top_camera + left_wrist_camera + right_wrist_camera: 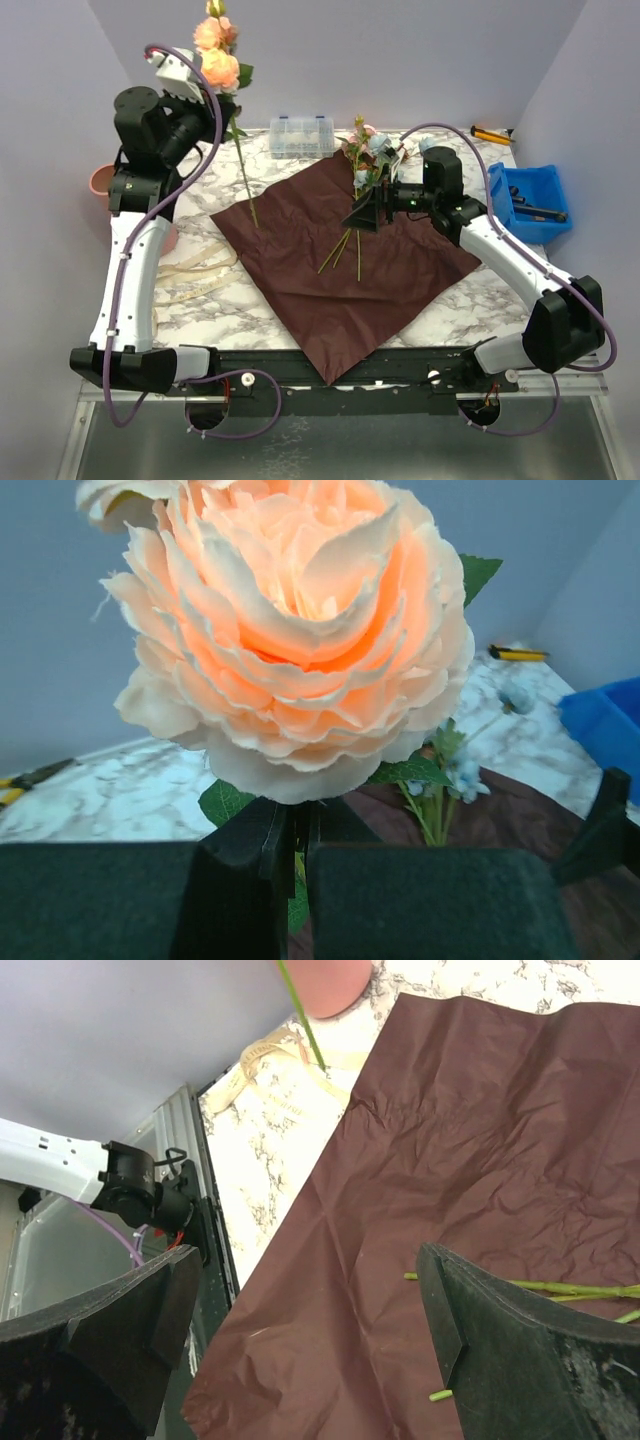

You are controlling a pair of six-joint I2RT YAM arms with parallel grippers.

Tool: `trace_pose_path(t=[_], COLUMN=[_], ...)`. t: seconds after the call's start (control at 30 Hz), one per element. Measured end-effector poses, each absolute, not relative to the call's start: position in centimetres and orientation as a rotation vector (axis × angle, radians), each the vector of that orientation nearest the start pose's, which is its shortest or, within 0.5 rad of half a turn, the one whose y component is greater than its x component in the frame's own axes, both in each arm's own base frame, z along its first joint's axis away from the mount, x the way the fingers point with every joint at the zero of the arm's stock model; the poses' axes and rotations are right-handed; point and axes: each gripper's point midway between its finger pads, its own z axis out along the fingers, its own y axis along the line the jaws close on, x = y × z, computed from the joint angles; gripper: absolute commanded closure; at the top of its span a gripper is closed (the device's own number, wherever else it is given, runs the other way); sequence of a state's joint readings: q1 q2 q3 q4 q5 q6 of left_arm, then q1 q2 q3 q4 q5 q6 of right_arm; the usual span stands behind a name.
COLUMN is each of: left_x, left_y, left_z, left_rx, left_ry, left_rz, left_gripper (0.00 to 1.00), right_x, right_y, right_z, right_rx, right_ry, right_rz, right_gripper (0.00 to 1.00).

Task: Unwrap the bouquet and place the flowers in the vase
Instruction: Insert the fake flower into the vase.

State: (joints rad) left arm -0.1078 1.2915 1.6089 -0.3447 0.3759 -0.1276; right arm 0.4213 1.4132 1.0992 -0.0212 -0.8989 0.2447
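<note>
Maroon sheet lies open, most flowers left on it; left gripper pinches a peach flower aloft, right gripper spread above it.

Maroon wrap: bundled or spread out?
Spread. The maroon sheet lies open and flat, the ribbon off beside it, loose flowers lying on top.
</note>
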Motion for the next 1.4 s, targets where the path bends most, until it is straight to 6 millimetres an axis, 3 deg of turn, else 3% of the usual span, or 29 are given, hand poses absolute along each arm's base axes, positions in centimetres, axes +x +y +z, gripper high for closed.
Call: trace_pose_path(t=[0.1, 0.2, 0.3, 0.43, 0.67, 0.83, 1.03, 1.4], left_x=[38.7, 38.6, 38.2, 36.4, 33.5, 33.1, 34.6, 37.8], left_y=[-8.2, -6.5, -4.6, -2.1, 2.1, 3.9, 5.8, 13.4], left_z=[48.0, 49.9, 53.5, 58.8, 64.4, 65.2, 64.4, 60.9], left_rx=[0.244, 0.229, 0.233, 0.224, 0.164, 0.131, 0.108, 0.005], left_ry=[1.543, 1.508, 1.427, 1.287, 1.134, 1.117, 1.144, 1.253], left_rz=[-0.344, -0.248, -0.102, 0.100, 0.402, 0.532, 0.607, 0.679], left_gripper=[1.00, 1.00, 1.00, 1.00, 1.00, 1.00, 1.00, 1.00], right_x=[29.1, 29.3, 29.4, 29.5, 30.3, 30.5, 30.6, 30.4], right_y=[28.7, 28.7, 28.6, 28.6, 29.0, 29.1, 29.1, 29.0], right_z=[26.2, 26.3, 26.4, 26.3, 26.3, 25.7, 25.6, 25.2], right_rx=[-0.811, -0.812, -0.815, -0.818, -0.816, -0.812, -0.810, -0.805], right_ry=[1.811, 1.812, 1.809, 1.808, 1.817, 1.838, 1.846, 1.872], right_rz=[1.280, 1.268, 1.256, 1.250, 1.253, 1.258, 1.261, 1.266], right_gripper=[0.00, 0.00, 0.00, 0.00, 0.00, 0.00, 0.00, 0.00])
